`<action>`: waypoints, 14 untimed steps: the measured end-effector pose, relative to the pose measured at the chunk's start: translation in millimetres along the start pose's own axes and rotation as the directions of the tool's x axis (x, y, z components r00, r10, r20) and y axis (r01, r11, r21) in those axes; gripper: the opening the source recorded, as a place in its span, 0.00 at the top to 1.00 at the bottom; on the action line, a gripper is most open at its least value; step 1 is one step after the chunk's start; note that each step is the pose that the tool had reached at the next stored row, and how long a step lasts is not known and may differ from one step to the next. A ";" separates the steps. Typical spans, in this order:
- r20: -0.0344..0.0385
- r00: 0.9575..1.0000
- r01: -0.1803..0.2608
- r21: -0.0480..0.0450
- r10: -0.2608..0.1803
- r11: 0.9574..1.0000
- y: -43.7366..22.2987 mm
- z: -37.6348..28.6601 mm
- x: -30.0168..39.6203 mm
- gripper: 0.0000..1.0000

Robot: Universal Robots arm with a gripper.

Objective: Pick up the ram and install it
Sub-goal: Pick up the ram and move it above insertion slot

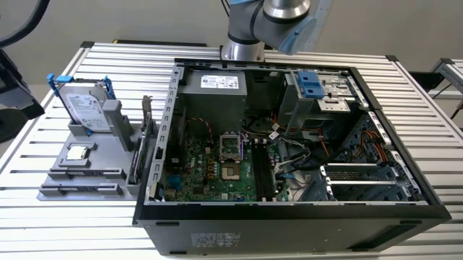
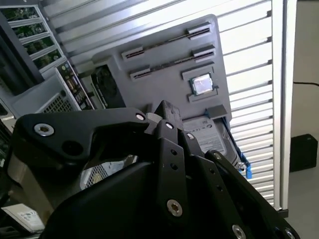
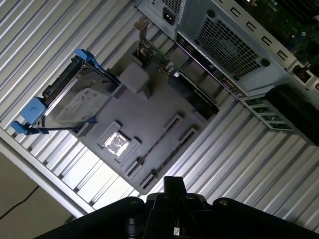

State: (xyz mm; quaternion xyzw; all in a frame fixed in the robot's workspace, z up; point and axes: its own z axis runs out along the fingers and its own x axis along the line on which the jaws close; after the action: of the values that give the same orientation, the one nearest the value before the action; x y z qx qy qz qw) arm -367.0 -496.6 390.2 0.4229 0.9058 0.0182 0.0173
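The ram (image 1: pixel 134 160), a thin dark board stick, stands on edge along the grey moulded fixture (image 1: pixel 94 162), just beside the open case (image 1: pixel 289 230) on the ribbed bench (image 1: pixel 72 227). The black pincer (image 3: pixel 173 186) is narrow, empty and well apart.

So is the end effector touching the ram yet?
Apart. The first wrist view shows the end effector well above the ram, standing in its gray holder.

Brightly lit slatted aluminium table (image 1: pixel 72 227), dull floor (image 3: pixel 17 179) beyond its edge.
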 end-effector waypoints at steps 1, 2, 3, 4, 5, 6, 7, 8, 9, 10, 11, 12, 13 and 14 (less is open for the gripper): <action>0.000 1.000 -0.009 0.000 0.009 1.000 -0.1 0.0 0.1 1.00; 0.001 1.000 -0.019 0.000 0.019 1.000 -0.2 0.0 0.1 1.00; 0.001 1.000 -0.029 0.000 0.029 1.000 -0.3 0.0 0.2 1.00; 0.002 0.999 -0.038 0.001 0.038 0.999 -0.3 0.0 0.3 1.00; 0.002 0.999 -0.048 0.001 0.048 0.999 -0.4 0.0 0.4 1.00; 0.003 0.998 -0.058 0.001 0.058 0.998 -0.5 -0.1 0.4 1.00; 0.003 0.998 -0.068 0.001 0.068 0.998 -0.6 0.0 0.5 1.00; 0.004 0.997 -0.077 0.001 0.077 0.997 -0.7 0.0 0.6 1.00; 0.004 0.996 -0.087 0.001 0.087 0.996 -0.8 -0.1 0.6 1.00; 0.005 0.995 -0.097 0.001 0.097 0.995 -0.9 -0.1 0.7 1.00; 0.005 0.994 -0.105 0.001 0.105 0.994 -0.9 -0.1 0.8 1.00; 0.006 0.993 -0.114 0.002 0.114 0.993 -1.0 -0.1 0.8 1.00; 0.006 0.992 -0.123 0.002 0.123 0.992 -1.1 -0.1 0.9 1.00; 0.006 0.991 -0.132 0.002 0.132 0.991 -1.2 -0.1 1.0 1.00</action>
State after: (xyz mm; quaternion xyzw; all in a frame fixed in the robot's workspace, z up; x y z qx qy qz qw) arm -368.5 -496.6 390.2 0.4819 0.8759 0.0170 0.0185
